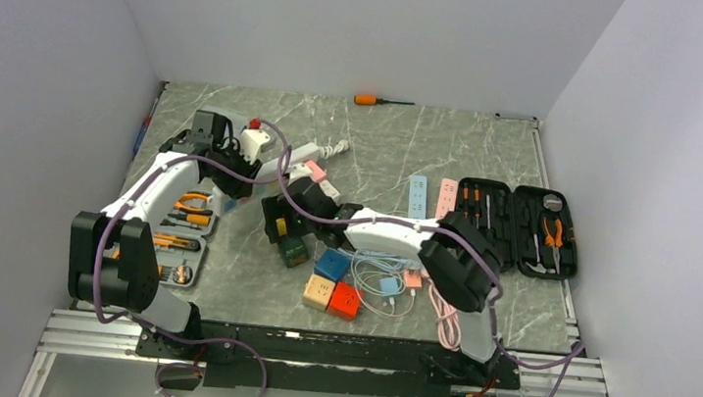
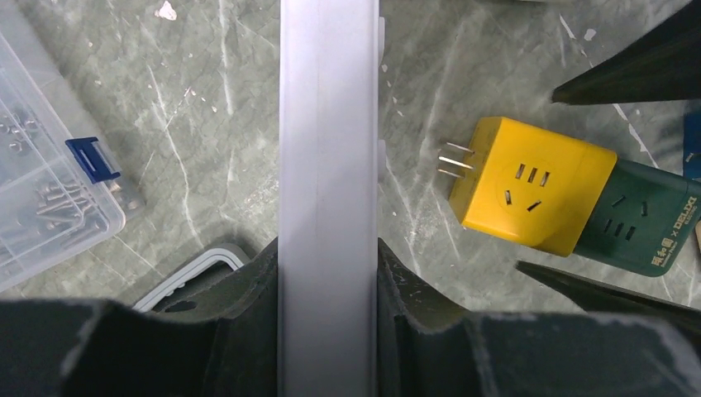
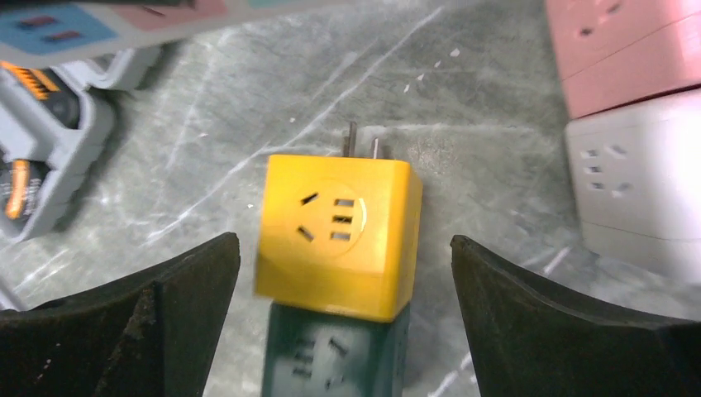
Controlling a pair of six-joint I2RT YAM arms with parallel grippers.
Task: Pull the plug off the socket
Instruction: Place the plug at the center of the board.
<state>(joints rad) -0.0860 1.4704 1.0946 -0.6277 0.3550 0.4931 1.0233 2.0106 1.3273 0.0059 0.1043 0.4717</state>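
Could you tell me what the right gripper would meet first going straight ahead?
Probably the yellow cube, centred between the open fingers of the right gripper, though depth is unclear.

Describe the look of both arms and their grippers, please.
The left arm and right arm have white shells, black joints and a purple cable looped along them. The left gripper and right gripper have dark, wedge-shaped fingers.
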